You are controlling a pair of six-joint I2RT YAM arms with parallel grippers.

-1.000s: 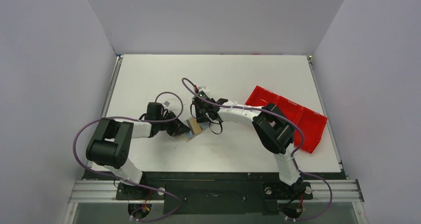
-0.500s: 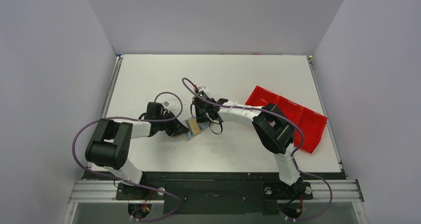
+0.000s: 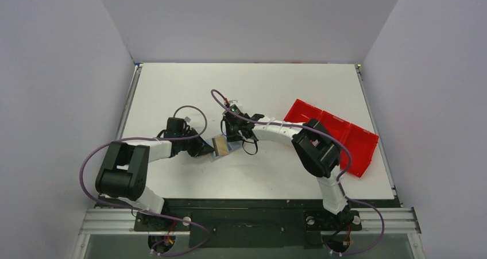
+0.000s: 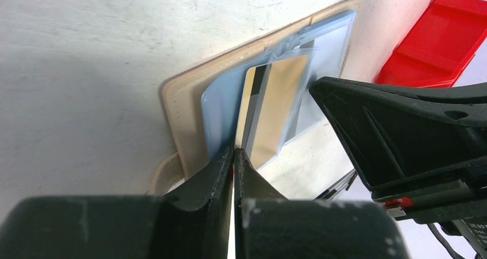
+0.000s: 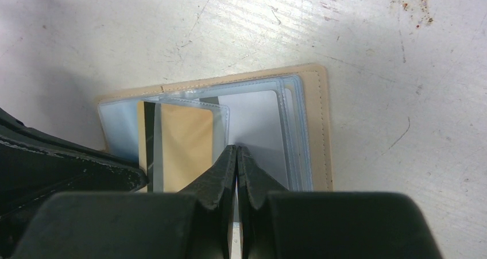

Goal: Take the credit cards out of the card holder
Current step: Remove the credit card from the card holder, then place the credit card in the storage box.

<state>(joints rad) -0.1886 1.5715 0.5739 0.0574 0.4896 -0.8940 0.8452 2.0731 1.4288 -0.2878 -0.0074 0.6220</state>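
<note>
Pinching a tan card (image 4: 278,101) by its edge, my left claw (image 4: 234,155) is fully closed. My right claw (image 5: 236,155) is clamped on a clear sleeve of the open card holder (image 5: 319,127), which lies flat mid-surface (image 3: 172,87), well away from every edge.

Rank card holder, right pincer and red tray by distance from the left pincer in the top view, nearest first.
From the left pincer:
1. card holder: right at its tips, just to the right.
2. right pincer: just beyond, over the holder's far side.
3. red tray: far off on the right.
</note>
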